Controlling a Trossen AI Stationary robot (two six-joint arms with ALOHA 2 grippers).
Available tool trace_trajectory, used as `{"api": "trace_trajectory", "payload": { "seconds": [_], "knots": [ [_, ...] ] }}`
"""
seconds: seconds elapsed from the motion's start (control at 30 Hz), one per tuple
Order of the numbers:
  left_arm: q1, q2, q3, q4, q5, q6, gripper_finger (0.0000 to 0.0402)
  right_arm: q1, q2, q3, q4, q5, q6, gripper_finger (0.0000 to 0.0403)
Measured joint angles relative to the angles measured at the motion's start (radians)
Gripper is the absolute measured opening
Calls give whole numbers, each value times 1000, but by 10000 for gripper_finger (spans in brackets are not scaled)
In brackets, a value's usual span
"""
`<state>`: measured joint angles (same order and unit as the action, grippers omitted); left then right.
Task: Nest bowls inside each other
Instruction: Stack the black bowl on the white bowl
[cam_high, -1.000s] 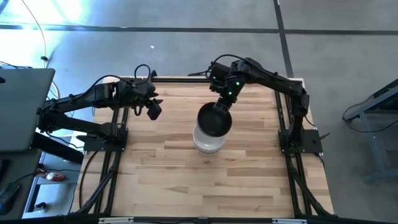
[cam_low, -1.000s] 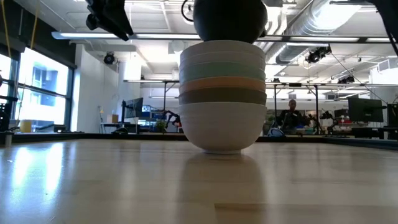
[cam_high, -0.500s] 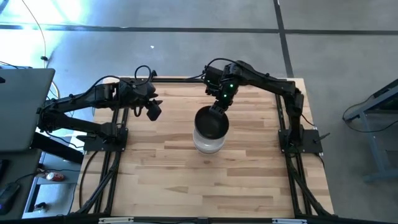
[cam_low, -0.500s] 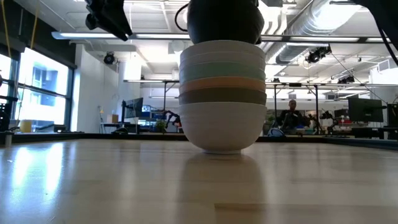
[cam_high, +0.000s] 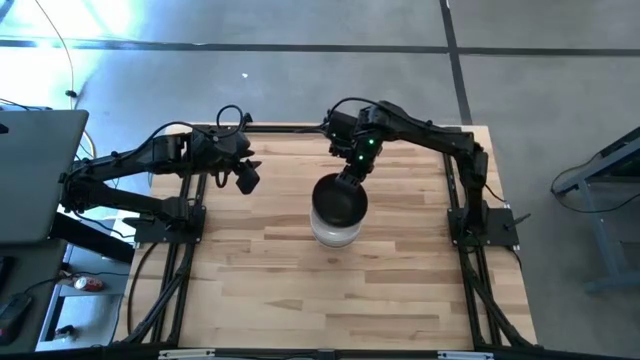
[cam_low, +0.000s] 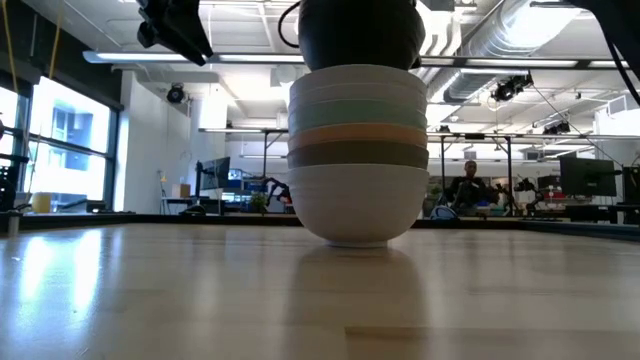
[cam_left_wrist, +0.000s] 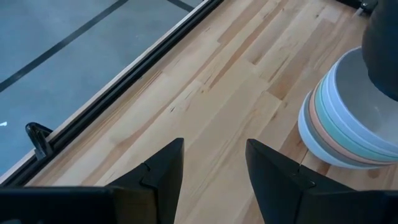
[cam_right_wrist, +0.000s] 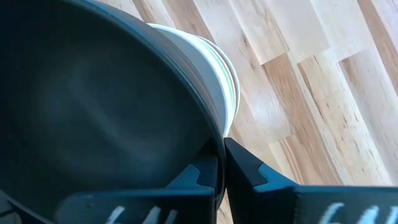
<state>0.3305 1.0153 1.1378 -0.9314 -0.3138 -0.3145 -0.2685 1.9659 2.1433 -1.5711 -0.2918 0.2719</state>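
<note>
A stack of nested bowls (cam_low: 358, 150) rests by its white bottom bowl on the table's middle (cam_high: 335, 228). Olive, peach, mint and white rims show above that bowl. The black bowl (cam_low: 358, 35) sits right over the stack's top rim, and whether it touches that rim I cannot tell. My right gripper (cam_high: 350, 177) stands at the far side of the black bowl (cam_high: 340, 200) and is shut on it. My left gripper (cam_high: 245, 178) hovers open over the table's far left; its wrist view shows the stack (cam_left_wrist: 336, 124) ahead of it. My right gripper (cam_right_wrist: 221, 163) pinches the black bowl's rim (cam_right_wrist: 219, 138) on its far side, one finger inside the bowl and one outside. The fingers come slanting down from the far side. The bowl hangs upright, mouth up, over the stack (cam_right_wrist: 214, 68).
Bare wooden table (cam_high: 300, 290) lies on every side of the stack. Black frame rails run along the table's left and right edges (cam_high: 470, 250). In the low view a person (cam_low: 470, 185) shows far off in the room behind.
My right gripper has carried the black bowl a short way toward the table's left and slightly down, so that it now sits over the far part of the stack.
</note>
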Motion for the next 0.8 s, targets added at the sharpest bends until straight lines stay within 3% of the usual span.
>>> {"api": "trace_trajectory", "payload": {
  "seconds": [0.8],
  "knots": [
    [-31,0,0,1,-12,0,164,28,53,-1,0,38,2,0]
  ]
}}
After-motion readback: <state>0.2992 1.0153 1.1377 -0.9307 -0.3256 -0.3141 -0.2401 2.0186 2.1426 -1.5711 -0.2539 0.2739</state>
